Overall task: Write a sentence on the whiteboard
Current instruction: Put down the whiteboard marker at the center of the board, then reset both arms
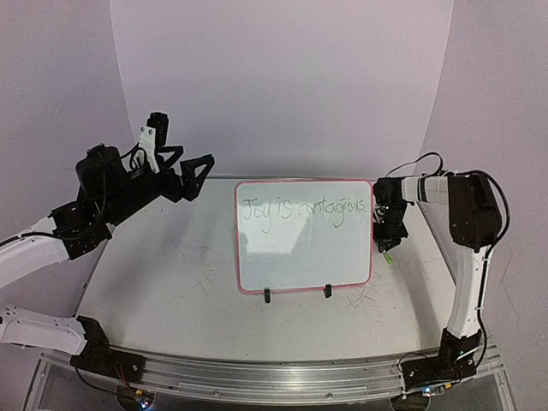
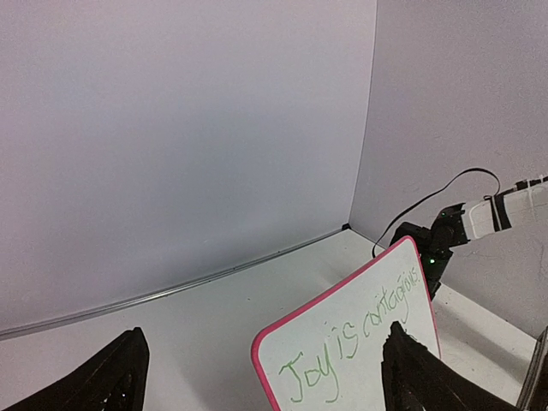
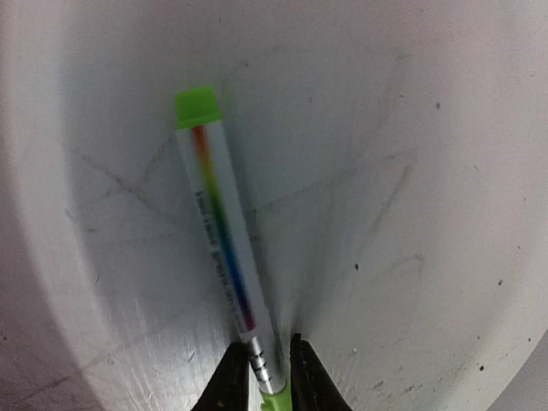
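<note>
The whiteboard point(image 1: 304, 257) stands upright at mid-table on its black wire stand, with a red-pink rim. The sentence point(image 1: 304, 212) runs along its top in thin green handwriting, "Joy is contagious." My left gripper point(image 1: 204, 175) hovers wide open and empty, up and to the left of the board. In its wrist view the whiteboard point(image 2: 377, 368) and the sentence point(image 2: 360, 338) show between the fingers of the left gripper point(image 2: 265, 334). My right gripper point(image 1: 387, 247) points down at the board's right edge. Its jaws closely flank a green-capped marker point(image 3: 223, 240) low over the table; the right gripper's point(image 3: 261, 351) grip is unclear.
The stand's two feet point(image 1: 267, 295) poke out in front of the board. Flat white walls close off the rear and sides. The tabletop point(image 1: 171, 274) is scuffed with grey scratches. A black cable point(image 1: 419, 161) loops above the right wrist.
</note>
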`<state>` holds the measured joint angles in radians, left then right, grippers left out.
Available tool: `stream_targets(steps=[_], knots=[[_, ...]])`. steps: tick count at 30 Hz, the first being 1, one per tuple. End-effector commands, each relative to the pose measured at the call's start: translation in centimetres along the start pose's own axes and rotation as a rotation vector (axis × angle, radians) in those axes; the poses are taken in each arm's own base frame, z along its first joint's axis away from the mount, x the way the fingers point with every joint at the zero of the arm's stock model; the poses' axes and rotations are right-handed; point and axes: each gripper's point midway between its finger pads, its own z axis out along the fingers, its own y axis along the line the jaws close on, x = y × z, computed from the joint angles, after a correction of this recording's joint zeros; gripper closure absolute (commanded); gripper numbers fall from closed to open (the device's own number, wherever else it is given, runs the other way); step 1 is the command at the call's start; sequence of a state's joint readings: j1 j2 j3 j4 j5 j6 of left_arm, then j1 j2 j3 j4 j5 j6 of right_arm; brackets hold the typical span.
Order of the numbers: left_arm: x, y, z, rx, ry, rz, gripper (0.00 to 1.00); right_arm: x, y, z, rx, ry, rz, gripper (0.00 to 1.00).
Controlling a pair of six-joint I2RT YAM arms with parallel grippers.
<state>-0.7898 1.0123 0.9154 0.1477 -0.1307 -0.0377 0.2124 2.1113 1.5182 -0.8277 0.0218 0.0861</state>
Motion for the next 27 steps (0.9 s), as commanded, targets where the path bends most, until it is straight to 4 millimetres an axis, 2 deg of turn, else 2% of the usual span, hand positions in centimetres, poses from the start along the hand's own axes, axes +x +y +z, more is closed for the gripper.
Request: stream_targets(steps=[1, 4, 7, 9, 11, 14, 17, 19, 22, 24, 25, 27], knots=[[-0.5, -0.1, -0.8, 0.015, -0.011, -0.046, 0.04, -2.3, 0.0, -0.2, -0.018, -0.053, -0.025, 0.81], [-0.7, -0.1, -0.9, 0.018, -0.011, -0.059, 0.04, -3.6, 0.0, -1.3, -0.024, -0.11, -0.017, 0.75], [-0.8, 0.0, -0.8, 0.006, -0.01, -0.061, 0.02, -4.5, -0.1, -3.4, -0.031, -0.181, 0.001, 0.67], [-0.9, 0.3, -0.6, -0.009, -0.004, -0.06, 0.01, -4.7, -0.7, -5.9, -0.023, -0.241, 0.021, 0.6], [-1.2, 0.5, -0.4, -0.024, 0.002, -0.053, 0.01, -5.0, -1.6, -9.4, -0.005, -0.329, 0.045, 0.53], [-2.8, 1.3, -0.2, -0.081, -0.016, -0.035, 0.01, -5.0, -3.0, -16.1, 0.013, -0.488, 0.072, 0.44], [-5.9, 2.8, -0.8, -0.175, -0.068, -0.021, 0.01, -4.1, -3.1, -25.4, -0.066, -0.718, 0.052, 0.23], [-8.3, 3.5, -1.3, -0.219, -0.11, -0.015, 0.01, -3.0, -3.4, -31.4, -0.107, -0.88, 0.048, 0.16], [-11.9, 3.9, -2.2, -0.249, -0.182, -0.019, 0.01, 0.3, -4.1, -40.7, -0.17, -1.157, 0.052, 0.04], [-13.6, 3.8, -2.4, -0.243, -0.213, -0.017, 0.01, 3.1, -4.7, -46.4, -0.211, -1.356, 0.061, 0.02], [-14.4, 3.6, -2.5, -0.235, -0.228, -0.019, 0.01, 5.1, -4.9, -49.1, -0.238, -1.45, 0.063, 0.02], [-15.7, 3.3, -2.8, -0.22, -0.249, 0.0, 0.01, 8.0, -5.7, -52.7, -0.254, -1.591, 0.075, 0.02]])
